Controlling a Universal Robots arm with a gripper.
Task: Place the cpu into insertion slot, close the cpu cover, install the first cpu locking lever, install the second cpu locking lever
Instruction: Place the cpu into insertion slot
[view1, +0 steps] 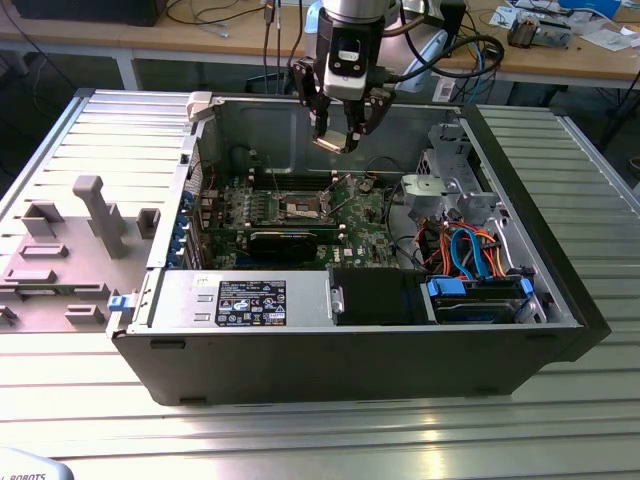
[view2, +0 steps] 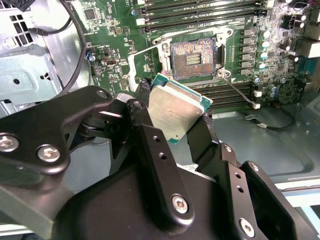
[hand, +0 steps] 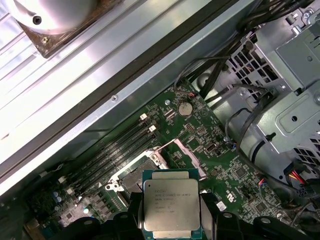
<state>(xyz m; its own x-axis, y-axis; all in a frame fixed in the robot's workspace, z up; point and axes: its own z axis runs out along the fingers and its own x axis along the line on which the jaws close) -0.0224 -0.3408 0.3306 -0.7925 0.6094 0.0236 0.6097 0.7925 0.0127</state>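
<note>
**Q:** Item one, the gripper (view1: 335, 140). What have you got?

**A:** You have it clamped on the cpu (view1: 331, 143), one finger on each of two opposite edges. In both wrist views the cpu (view2: 175, 110) (hand: 170, 207) sits between the black fingers (view2: 145, 115) with its metal top showing. It hangs in the air above the board (view1: 365, 215) and touches nothing else.

**Q:** Item two, the slot?

**A:** In the exterior view your slot (view1: 303, 208) lies between 6 and 7 o'clock from the gripper, well apart from it. In the second wrist view the slot (view2: 193, 56) is bare, with its contact field exposed. In the first wrist view the cpu hides part of the slot (hand: 131, 175).

**Q:** Item three, the cover?

**A:** The cover (hand: 190, 159) is swung open, a silver frame just beside the slot.

**Q:** Remaining stock?

**A:** All in the exterior view:
- The case (view1: 350, 360) lies on its side with the lid off.
- Orange and blue cables (view1: 470, 250) are at 3 o'clock from the slot.
- A grey fixture (view1: 90, 215) is at 9 o'clock from the case.
</note>
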